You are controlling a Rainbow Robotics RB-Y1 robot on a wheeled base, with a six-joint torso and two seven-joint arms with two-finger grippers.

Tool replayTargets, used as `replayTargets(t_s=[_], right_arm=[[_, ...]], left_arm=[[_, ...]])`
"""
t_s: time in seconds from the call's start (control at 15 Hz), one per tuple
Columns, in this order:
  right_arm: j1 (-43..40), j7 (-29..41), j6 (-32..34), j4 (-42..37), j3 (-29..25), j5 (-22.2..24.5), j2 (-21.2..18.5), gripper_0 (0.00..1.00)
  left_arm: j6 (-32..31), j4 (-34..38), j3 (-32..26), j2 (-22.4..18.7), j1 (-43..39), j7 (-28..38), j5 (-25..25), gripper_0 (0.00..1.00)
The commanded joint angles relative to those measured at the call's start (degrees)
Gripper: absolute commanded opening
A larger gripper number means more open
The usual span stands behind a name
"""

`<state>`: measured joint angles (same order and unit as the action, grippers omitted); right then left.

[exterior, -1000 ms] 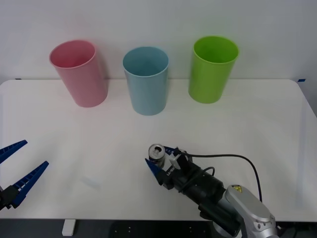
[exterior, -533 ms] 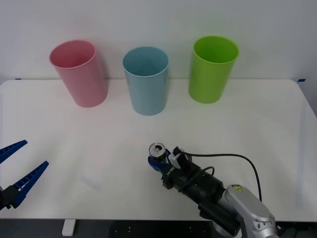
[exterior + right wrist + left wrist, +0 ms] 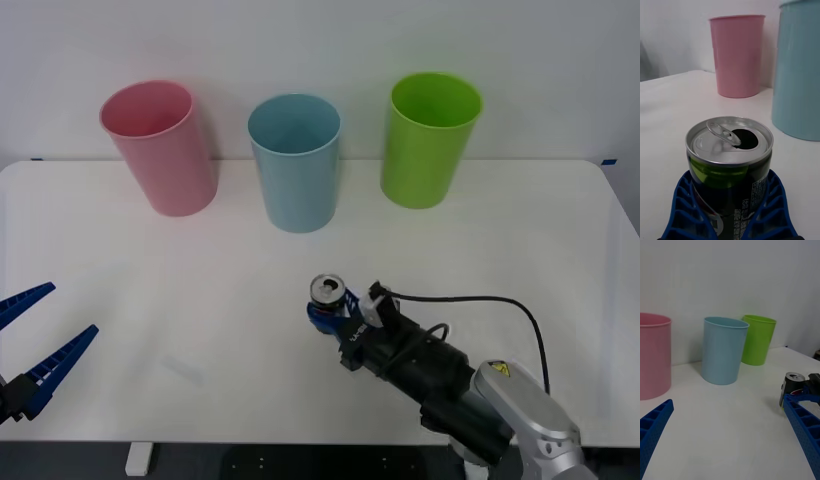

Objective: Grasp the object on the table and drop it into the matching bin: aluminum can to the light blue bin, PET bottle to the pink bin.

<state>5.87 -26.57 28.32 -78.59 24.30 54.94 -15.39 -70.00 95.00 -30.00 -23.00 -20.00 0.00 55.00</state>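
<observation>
Two blue fingers of your right gripper (image 3: 330,312) are clamped on the can (image 3: 327,298), one on each side, as the right wrist view shows (image 3: 729,180). The can stands upright near the front middle of the table (image 3: 520,240), possibly just lifted, though that is hard to tell. So the grasp is made; carrying is the step in hand. Next you need to raise it above the rim of the light blue bin (image 3: 295,163), straight ahead between the pink bin (image 3: 160,148) and the green one (image 3: 428,140), then release. Your left gripper (image 3: 35,345) waits with fingers wide at the table's left edge.
</observation>
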Motion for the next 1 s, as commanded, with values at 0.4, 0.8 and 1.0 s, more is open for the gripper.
replayTargets(t_s=[0.4,0.8,1.0], right_arm=[[-3.06,8.90,0.25,-14.75,-1.97,-4.05,-9.40,0.00],[-2.97,12.85,2.09,-23.98,-6.54,-7.83,-17.13,0.00],[-2.62,20.41,2.18,-28.64,-9.53,-8.45,-20.38,0.00]], left_arm=[[0.00,0.00,0.00,0.00,0.00,0.00,0.00,1.00],[0.00,0.00,0.00,0.00,0.00,0.00,0.00,1.00],[0.00,0.00,0.00,0.00,0.00,0.00,0.00,1.00]])
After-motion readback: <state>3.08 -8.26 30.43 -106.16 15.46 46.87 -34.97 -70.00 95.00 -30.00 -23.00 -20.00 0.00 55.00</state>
